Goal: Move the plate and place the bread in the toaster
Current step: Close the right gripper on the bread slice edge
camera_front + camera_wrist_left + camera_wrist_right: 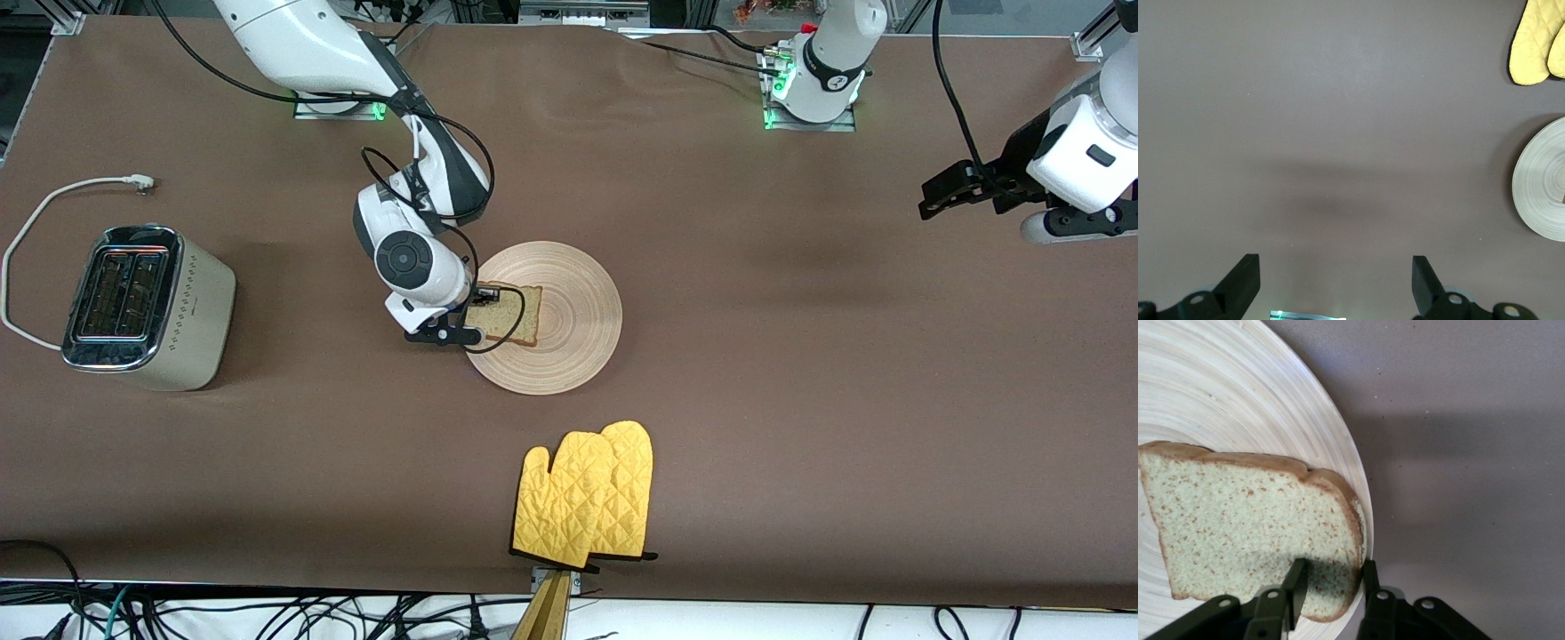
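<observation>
Front view: high, across the table [800, 356] from the robots' bases, looking steeply down; takes in the whole brown table, with the plate [569, 347] near its middle.
Left wrist view: on the left arm, held high, looking straight down at bare table well apart from the plate [1538, 200]; only the plate's edge shows.
Right wrist view: on the right arm, very close over the plate [1238, 407], looking down at its rim.
Shared: all three views show the plate; the front and left wrist views also share the yellow mitts [587, 498] [1538, 40] near it.
</observation>
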`<act>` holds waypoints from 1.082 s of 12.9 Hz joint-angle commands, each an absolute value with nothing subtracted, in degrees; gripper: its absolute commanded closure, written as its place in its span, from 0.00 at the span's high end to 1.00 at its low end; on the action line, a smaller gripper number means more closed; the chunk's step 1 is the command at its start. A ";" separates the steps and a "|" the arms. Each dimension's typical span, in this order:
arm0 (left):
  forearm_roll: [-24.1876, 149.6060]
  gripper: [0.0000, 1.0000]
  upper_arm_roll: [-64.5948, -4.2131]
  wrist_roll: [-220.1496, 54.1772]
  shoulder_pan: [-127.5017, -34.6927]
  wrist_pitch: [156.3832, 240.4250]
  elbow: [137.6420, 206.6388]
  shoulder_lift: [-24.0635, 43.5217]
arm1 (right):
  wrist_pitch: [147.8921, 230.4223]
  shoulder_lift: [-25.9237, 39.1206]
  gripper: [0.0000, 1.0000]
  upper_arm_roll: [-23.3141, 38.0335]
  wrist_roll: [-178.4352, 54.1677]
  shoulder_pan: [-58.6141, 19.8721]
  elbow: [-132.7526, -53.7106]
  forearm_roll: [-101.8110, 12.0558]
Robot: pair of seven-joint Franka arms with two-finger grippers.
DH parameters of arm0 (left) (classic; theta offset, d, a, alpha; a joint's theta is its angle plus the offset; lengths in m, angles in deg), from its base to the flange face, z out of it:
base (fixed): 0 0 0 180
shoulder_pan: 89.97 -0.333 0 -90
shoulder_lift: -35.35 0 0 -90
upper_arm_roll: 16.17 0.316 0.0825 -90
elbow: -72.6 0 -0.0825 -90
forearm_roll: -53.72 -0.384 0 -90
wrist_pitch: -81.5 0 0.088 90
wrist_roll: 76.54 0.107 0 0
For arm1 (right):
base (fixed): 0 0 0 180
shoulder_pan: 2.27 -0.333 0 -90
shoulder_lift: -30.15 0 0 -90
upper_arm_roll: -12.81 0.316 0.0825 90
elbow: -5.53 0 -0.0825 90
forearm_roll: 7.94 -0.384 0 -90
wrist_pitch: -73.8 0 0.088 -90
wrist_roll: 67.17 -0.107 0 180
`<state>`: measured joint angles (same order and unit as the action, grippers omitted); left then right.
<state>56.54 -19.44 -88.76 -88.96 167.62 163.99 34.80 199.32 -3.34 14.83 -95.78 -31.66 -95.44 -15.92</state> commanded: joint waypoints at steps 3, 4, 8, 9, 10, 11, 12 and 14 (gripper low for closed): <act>56.35 1.00 -19.51 -88.14 -88.83 169.13 165.68 36.14 | 199.22 -2.81 0.09 14.39 -96.08 -33.38 -95.37 -12.97; 56.35 1.00 -19.51 -88.14 -88.83 169.13 165.68 36.14 | 199.31 -2.81 0.00 14.30 -96.17 -34.08 -95.37 -10.26; 56.44 1.00 -19.24 -88.14 -89.00 169.31 166.91 36.14 | 199.48 -2.63 0.00 14.39 -98.01 -34.18 -95.20 -9.18; 56.44 1.00 -19.16 -88.14 -89.00 169.31 167.00 36.14 | 198.96 -2.37 0.00 14.30 -97.67 -34.18 -94.24 -9.09; 56.35 1.00 -19.15 -88.22 -89.00 169.31 167.00 36.23 | 198.26 -1.76 0.00 14.04 -97.40 -34.09 -93.62 -9.09; 56.44 1.00 -19.15 -88.22 -89.00 169.39 167.00 36.23 | 196.60 -1.06 0.00 13.87 -97.31 -33.92 -92.66 -9.09; 56.35 1.00 -19.15 -88.22 -88.92 169.74 167.00 36.14 | 194.06 -0.18 0.00 12.99 -97.14 -33.83 -90.99 -9.09; 56.44 1.00 -19.15 -88.22 -88.83 170.54 167.52 36.14 | 187.13 0.70 0.00 11.06 -96.35 -33.74 -86.17 -9.09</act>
<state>56.53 -19.23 -88.73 -88.96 169.26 165.72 34.81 193.46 -1.29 12.62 -96.68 -33.77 -89.90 -9.73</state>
